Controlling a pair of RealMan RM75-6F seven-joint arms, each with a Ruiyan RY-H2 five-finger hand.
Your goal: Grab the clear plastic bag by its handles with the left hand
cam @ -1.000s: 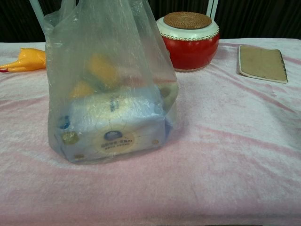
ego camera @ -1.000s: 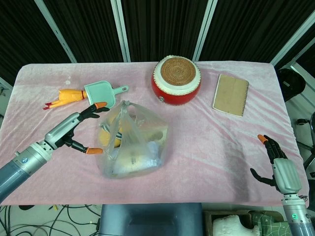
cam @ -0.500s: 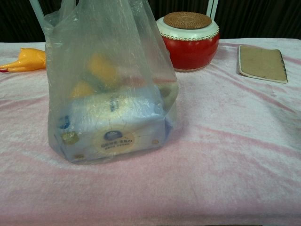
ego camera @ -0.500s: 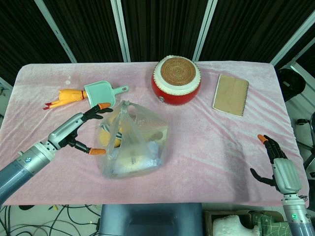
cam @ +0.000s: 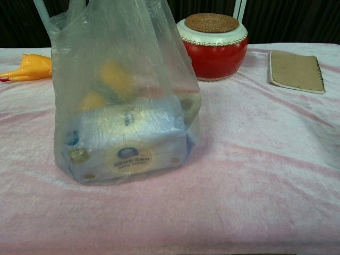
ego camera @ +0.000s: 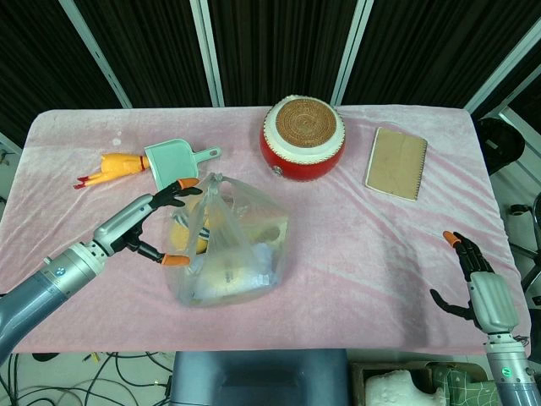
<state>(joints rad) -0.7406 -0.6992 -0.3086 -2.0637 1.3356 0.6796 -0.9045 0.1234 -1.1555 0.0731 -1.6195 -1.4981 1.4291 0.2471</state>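
You are at the approach step — your left hand [ego camera: 150,222] is spread wide, holding nothing, perhaps touching the clear plastic bag [ego camera: 230,245] — next close it around the handles [ego camera: 211,188].

round label on pack [cam: 130,157] inside clear plastic bag [cam: 119,64], print too blurred to read

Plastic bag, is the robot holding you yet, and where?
No. The left hand is open beside the clear plastic bag, not gripping its handles. The right hand holds nothing.

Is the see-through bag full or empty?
Not empty: the clear plastic bag holds a labelled packet and yellow things showing through its sides.
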